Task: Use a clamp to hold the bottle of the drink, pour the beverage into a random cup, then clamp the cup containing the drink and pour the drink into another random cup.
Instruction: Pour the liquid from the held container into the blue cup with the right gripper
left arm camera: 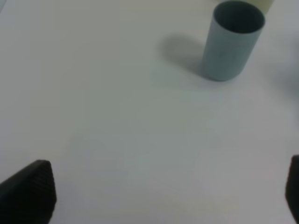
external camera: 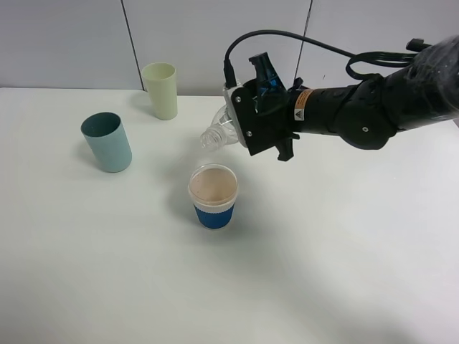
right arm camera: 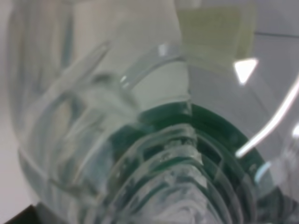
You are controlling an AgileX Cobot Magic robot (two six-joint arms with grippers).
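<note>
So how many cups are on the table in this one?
3. The blue-sleeved paper cup stands in the middle near the tilted bottle; the teal tumbler is at the left; the pale green tumbler stands farther back. None seems hidden.

On the table, the sleeved paper cup stands near the middle, towards the front. The drink bottle hangs tilted in the air just behind and above that cup. Its mouth points left and downward, and its body sits in the right gripper, which reaches in from the right. The broader tumbler stands well left of the paper cup and a little further back. The slimmer tumbler stands behind it and to its right, near the table's back edge by the wall. The three cups stand apart.
</note>
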